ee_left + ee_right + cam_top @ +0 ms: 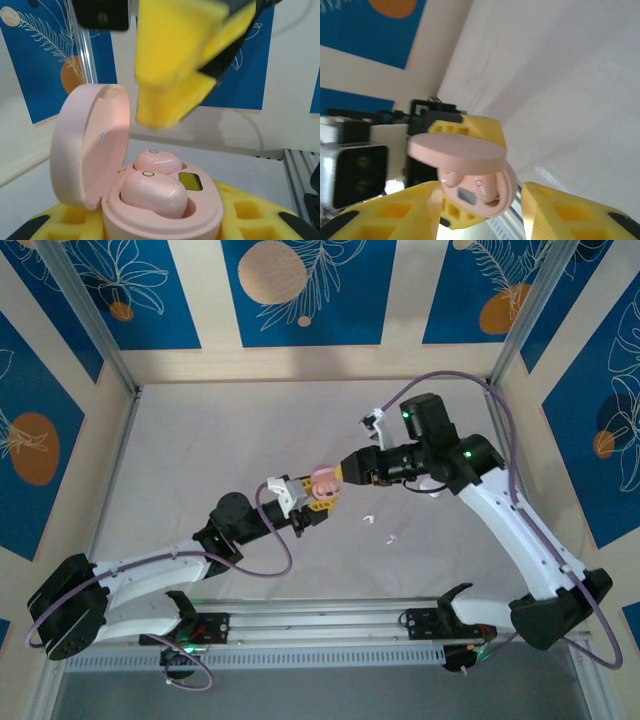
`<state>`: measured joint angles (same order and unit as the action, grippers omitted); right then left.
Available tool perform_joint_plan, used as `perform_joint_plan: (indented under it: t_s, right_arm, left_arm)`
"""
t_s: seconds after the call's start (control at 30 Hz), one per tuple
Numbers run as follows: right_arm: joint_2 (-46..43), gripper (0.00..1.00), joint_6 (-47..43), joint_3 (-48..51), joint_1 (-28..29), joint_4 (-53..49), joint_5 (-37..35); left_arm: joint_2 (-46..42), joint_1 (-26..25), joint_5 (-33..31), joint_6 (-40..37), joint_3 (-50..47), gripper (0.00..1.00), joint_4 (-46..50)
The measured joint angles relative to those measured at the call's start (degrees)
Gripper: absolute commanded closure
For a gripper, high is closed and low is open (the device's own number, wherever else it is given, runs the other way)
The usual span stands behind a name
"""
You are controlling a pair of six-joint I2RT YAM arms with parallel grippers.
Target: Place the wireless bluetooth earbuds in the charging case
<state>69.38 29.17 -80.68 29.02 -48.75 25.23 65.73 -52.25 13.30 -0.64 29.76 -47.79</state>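
The pale pink charging case [165, 220] is held above the table with its lid [87, 145] swung open toward the back. Two pink earbuds [152, 192] lie side by side in its wells. My left gripper [160, 222] is shut on the case body, yellow fingers [250, 210] on either side. From above, the case [324, 482] hangs between both arms. My right gripper [482, 210] is open, its yellow fingers [555, 215] standing apart above the case [490, 192] without gripping it. It hovers blurred just over the open case [175, 65].
Two tiny white earbuds [367, 517] [390, 538] lie on the grey table to the right of the case. A small white object [375, 420] sits beside the right arm further back. Metal rails [320, 625] run along the near edge.
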Motion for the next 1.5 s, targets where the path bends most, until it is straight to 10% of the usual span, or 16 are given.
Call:
perform_joint_plan:
  t_s: [0.5, 1.0, 1.5]
  right_arm:
    - [10.2, 0.49, 5.2, -2.3, 0.3, 4.6, 0.7]
    - [3.1, 0.41, 7.5, 12.4, -2.2, 13.6, 21.9]
    - [3.5, 0.82, 12.7, 15.3, -3.6, 23.2, 32.9]
  left_arm:
    - [0.0, 0.0, 0.2, -0.3, 0.9, 0.67, 0.2]
    - [0.0, 0.0, -0.2, 0.4, 0.9, 0.66, -1.2]
    - [0.7, 0.0, 0.0, 1.1, 2.1, 0.61, -3.5]
